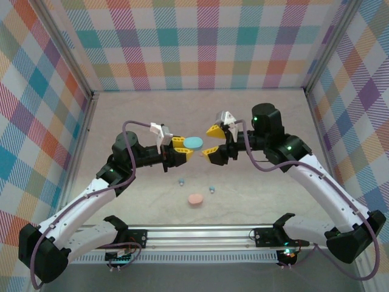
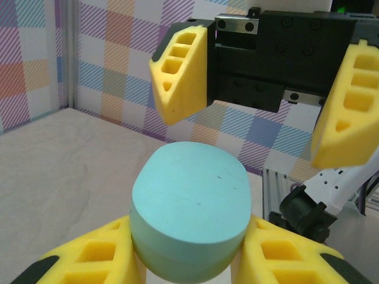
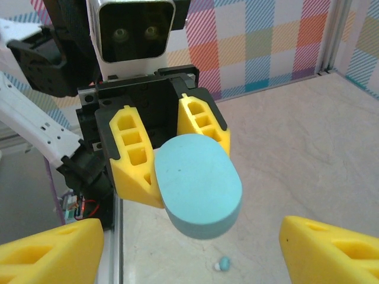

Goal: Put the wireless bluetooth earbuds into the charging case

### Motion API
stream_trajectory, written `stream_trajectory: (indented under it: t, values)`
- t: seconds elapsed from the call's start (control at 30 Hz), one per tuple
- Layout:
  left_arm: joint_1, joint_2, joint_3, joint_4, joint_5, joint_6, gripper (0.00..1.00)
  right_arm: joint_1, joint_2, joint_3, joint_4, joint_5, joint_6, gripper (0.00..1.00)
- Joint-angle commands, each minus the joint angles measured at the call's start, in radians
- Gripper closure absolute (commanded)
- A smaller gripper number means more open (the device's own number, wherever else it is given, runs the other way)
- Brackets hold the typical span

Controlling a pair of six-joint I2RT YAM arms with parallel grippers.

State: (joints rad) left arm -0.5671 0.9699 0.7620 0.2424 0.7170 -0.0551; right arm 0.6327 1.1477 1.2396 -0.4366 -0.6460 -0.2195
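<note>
My left gripper [image 1: 184, 148] is shut on a light blue oval charging case [image 1: 194, 143], held above the table with its lid closed. In the left wrist view the case [image 2: 189, 195] sits wedged between my yellow fingers [image 2: 89, 260]. My right gripper [image 1: 209, 143] faces it from the right, open, its fingers spread on either side of the case's free end without touching. From the right wrist, the case [image 3: 198, 183] hangs between the open fingertips [image 3: 331, 254]. Two tiny blue earbuds [image 1: 180, 181] [image 1: 211, 189] lie on the table below; one earbud [image 3: 223, 264] shows under the case.
A pink oval case [image 1: 195, 199] lies on the table near the front, between the two arms. Checked walls [image 1: 194, 42] enclose the table on three sides. An aluminium rail [image 1: 200, 234] runs along the near edge.
</note>
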Motion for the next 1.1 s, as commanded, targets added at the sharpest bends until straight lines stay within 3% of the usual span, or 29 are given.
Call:
stream_trajectory:
  t: [0.0,0.4,0.8,1.07]
  values:
    - [0.008,0.01,0.022,0.065,0.02,-0.026,0.86,0.03,0.036,0.048,0.003,0.047,-0.088,0.22]
    - [0.008,0.031,0.025,0.072,0.029,-0.023,0.86,0.039,0.081,0.099,-0.035,0.138,-0.127,0.22]
    - [0.007,0.013,0.012,0.077,0.002,-0.015,0.87,0.039,0.093,0.106,-0.1,0.063,-0.184,0.21]
    - [0.007,0.023,0.01,0.074,0.011,-0.011,0.87,0.039,0.108,0.11,-0.06,0.132,-0.116,0.23]
